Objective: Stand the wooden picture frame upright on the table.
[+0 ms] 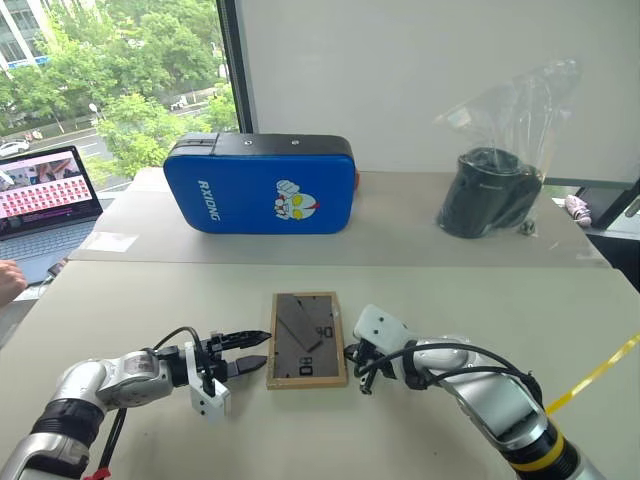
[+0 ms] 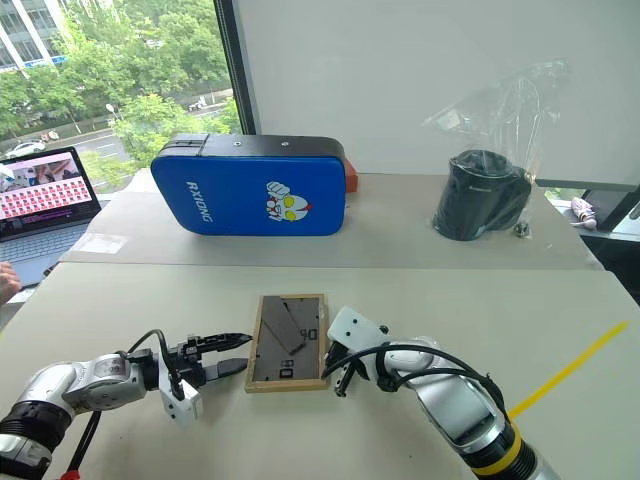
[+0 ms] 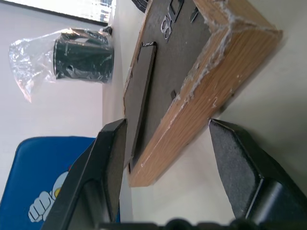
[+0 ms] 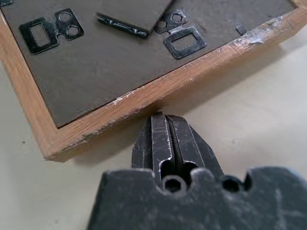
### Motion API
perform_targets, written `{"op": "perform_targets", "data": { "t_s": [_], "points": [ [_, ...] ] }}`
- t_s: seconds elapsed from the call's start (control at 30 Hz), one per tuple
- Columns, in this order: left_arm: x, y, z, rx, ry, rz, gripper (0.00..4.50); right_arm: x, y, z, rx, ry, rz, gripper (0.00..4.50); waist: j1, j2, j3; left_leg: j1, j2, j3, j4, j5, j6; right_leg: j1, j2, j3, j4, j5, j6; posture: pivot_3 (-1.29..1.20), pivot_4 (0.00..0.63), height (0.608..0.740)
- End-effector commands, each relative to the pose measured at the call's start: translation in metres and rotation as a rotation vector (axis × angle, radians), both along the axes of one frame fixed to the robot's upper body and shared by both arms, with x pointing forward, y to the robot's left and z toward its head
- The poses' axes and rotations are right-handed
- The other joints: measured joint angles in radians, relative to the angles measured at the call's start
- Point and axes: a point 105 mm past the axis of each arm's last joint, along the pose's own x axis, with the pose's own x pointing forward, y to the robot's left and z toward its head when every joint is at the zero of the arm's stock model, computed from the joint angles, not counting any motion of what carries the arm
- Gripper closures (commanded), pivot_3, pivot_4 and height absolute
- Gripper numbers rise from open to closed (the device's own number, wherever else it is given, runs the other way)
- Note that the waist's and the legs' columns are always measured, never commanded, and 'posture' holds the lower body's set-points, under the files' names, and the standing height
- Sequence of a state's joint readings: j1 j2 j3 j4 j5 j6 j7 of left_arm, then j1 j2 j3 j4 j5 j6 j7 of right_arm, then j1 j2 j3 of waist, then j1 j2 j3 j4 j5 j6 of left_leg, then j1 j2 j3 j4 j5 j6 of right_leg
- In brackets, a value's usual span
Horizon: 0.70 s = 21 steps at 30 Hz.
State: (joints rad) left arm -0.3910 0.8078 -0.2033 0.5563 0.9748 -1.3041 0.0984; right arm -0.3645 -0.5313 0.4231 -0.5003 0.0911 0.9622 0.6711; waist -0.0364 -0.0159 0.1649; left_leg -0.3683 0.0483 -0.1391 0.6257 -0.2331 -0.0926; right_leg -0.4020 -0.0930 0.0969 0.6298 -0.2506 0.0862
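Observation:
The wooden picture frame (image 1: 307, 340) lies flat on the table (image 1: 450, 300), dark back up, with its fold-out stand (image 3: 144, 86) folded against the back. My left gripper (image 1: 262, 350) is open at the frame's left edge near the front corner. In the left wrist view that light-wood edge (image 3: 192, 110) sits between the two fingers, and both pads stand off it. My right gripper (image 1: 352, 356) is shut, with its tips (image 4: 160, 117) at the frame's right edge near the front corner, holding nothing.
A big blue padded case (image 1: 260, 185) stands at the back of the table. A black container in a clear plastic bag (image 1: 490, 190) sits at the back right. An open laptop (image 1: 45, 195) and a person's hand (image 1: 8, 280) are at the far left. A yellow strip (image 1: 600, 370) crosses the right side.

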Motion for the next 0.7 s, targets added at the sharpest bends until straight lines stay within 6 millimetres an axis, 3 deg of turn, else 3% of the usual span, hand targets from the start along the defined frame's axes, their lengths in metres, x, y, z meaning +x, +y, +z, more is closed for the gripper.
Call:
{"op": "perform_targets", "data": {
  "t_s": [0.03, 0.2, 0.33, 0.5, 0.7],
  "points": [
    [-0.006, -0.017, -0.018, 0.011, 0.05, -0.058, 1.57, -0.011, 0.012, -0.009, 0.016, 0.065, 0.046, 4.5, 0.005, 0.001, -0.002, 0.0, 0.0, 0.0, 0.0, 0.0, 0.0, 0.0, 0.0, 0.0, 0.0, 0.0, 0.0, 0.0, 0.15, 0.74],
    [-0.005, -0.023, -0.019, 0.001, 0.046, -0.077, 1.57, -0.01, 0.012, -0.008, 0.02, 0.067, 0.039, 4.5, 0.014, 0.003, -0.007, 0.001, 0.0, 0.0, 0.0, 0.0, 0.0, 0.001, 0.0, 0.0, 0.0, 0.0, 0.001, 0.0, 0.15, 0.74],
    [-0.016, -0.025, -0.022, 0.01, 0.082, -0.125, 1.57, -0.006, 0.01, -0.01, 0.007, 0.062, 0.027, 4.5, 0.018, 0.004, -0.01, 0.001, 0.0, 0.0, 0.0, 0.0, -0.001, 0.001, 0.0, 0.0, 0.0, 0.0, 0.001, 0.0, 0.15, 0.74],
    [-0.021, 0.01, -0.012, 0.05, 0.127, -0.074, 1.57, -0.006, 0.004, -0.011, -0.005, 0.061, 0.017, 4.5, 0.007, 0.004, -0.01, 0.001, 0.0, 0.0, 0.0, 0.0, 0.0, 0.0, 0.001, 0.0, 0.001, 0.0, 0.001, 0.0, 0.15, 0.74],
    [-0.02, 0.024, 0.004, 0.109, 0.169, -0.078, 1.57, -0.009, 0.003, -0.012, -0.007, 0.065, 0.019, 4.5, -0.008, 0.004, -0.009, 0.0, 0.0, 0.0, -0.002, 0.0, 0.0, -0.002, 0.0, 0.0, 0.0, -0.001, 0.001, 0.0, 0.15, 0.74]
  ]
}}
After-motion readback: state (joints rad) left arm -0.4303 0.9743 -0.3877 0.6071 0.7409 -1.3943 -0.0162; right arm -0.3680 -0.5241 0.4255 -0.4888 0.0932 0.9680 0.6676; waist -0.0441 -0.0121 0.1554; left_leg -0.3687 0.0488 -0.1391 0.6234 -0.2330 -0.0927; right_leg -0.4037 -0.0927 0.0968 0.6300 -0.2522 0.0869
